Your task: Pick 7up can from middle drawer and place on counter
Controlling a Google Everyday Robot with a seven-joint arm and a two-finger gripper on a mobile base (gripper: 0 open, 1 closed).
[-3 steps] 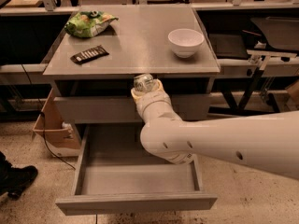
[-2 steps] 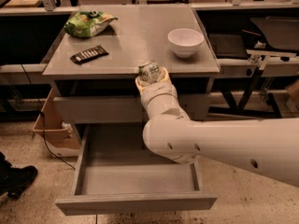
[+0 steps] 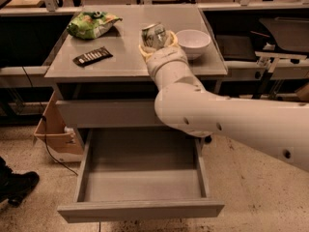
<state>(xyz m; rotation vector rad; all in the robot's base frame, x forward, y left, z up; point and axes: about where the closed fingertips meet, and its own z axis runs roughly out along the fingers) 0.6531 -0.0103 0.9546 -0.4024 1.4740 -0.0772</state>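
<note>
The 7up can [image 3: 154, 35] is silver with a green and white label. My gripper [image 3: 157, 43] is shut on it and holds it upright over the grey counter [image 3: 125, 52], just left of the white bowl. The can does not touch the counter top. The middle drawer [image 3: 140, 175] stands pulled open below, its tray showing nothing inside. My white arm reaches in from the right and hides the drawer's right rear corner.
A white bowl [image 3: 193, 42] stands right of the can. A crinkly green snack bag [image 3: 91, 23] lies at the counter's back left, and a dark flat bar [image 3: 92, 56] lies at its left front. A cardboard box [image 3: 55, 132] sits on the floor at left.
My gripper has carried the can almost straight up from the counter's front edge.
</note>
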